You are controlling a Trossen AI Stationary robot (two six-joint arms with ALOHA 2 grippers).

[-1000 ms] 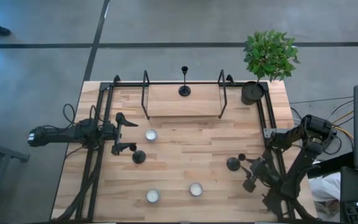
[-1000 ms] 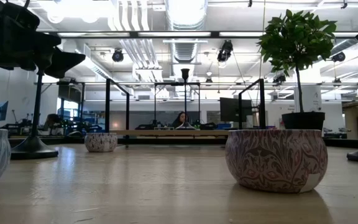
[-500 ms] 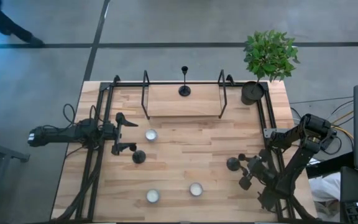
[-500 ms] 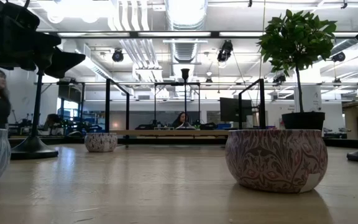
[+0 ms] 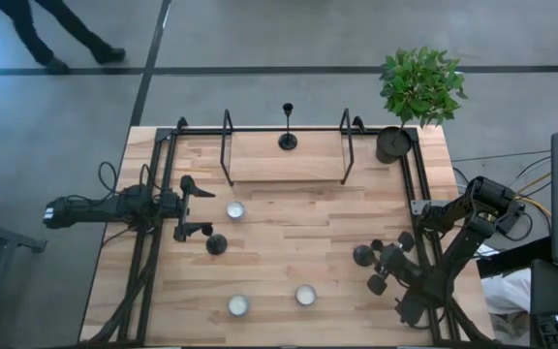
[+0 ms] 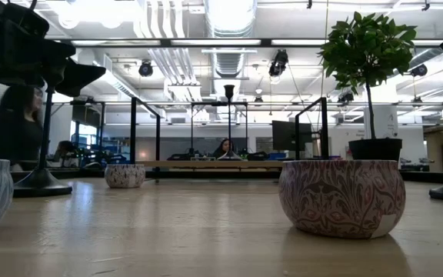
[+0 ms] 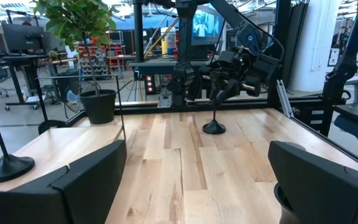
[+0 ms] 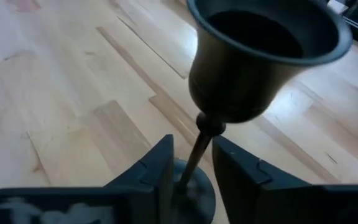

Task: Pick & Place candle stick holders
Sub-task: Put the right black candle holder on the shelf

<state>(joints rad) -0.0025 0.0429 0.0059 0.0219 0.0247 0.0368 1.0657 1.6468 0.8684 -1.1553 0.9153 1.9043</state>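
Three black candle stick holders stand upright on their round bases. One is on the raised board at the far edge (image 5: 287, 141). One is beside my left gripper (image 5: 217, 243). One is at the right (image 5: 363, 255), with its cup (image 8: 263, 56) close up in the right wrist view. My right gripper (image 5: 384, 262) comes slanting down from the table's right. Its fingers (image 8: 157, 171) stand narrowly open on either side of this holder's thin stem (image 8: 197, 155), just under the cup. My left gripper (image 5: 201, 210) waits wide open at the left.
Three small white patterned bowls stand on the wood (image 5: 235, 210), (image 5: 237, 305), (image 5: 305, 295). A potted plant (image 5: 395, 143) is at the far right corner. Black upright rails (image 5: 226, 145) flank the raised board. A person walks on the floor beyond the far edge (image 5: 56, 39).
My right gripper has slid toward the table's left, closing in on the right holder until its fingers flank the stem. The holder has kept its place. A person has walked along the floor behind the table.
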